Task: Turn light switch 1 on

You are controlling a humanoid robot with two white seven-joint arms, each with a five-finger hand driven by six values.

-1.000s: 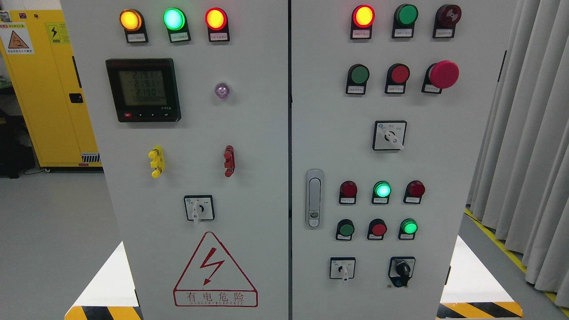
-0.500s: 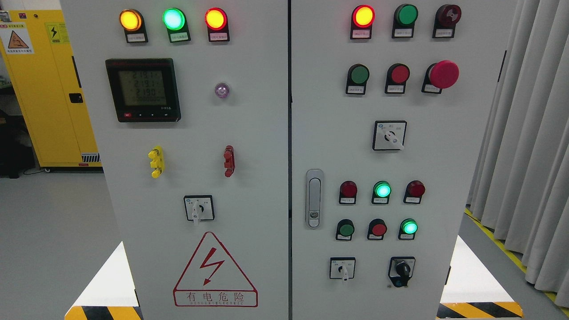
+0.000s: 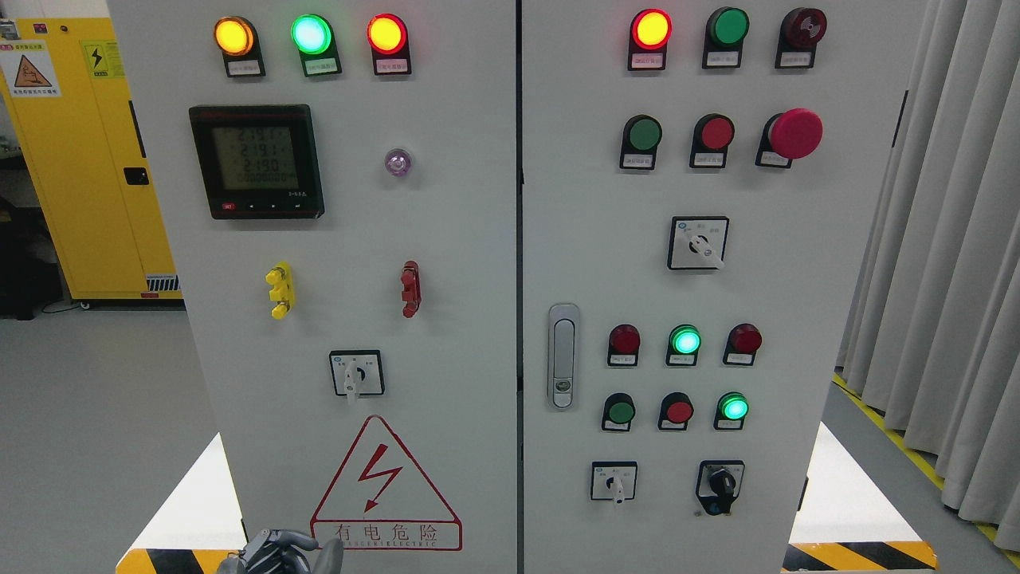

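My left hand (image 3: 279,552) sits at the bottom edge, fingers loosely curled, holding nothing. Which control on the cabinet (image 3: 446,239) is light switch 1 I cannot tell; labels are unreadable. I should raise slowly, extending one fingertip.

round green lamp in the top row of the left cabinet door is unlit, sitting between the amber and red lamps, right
Not quite. The round green lamp is lit, glowing brightly in the head view. It does sit between the amber lamp and the red lamp on the left door.
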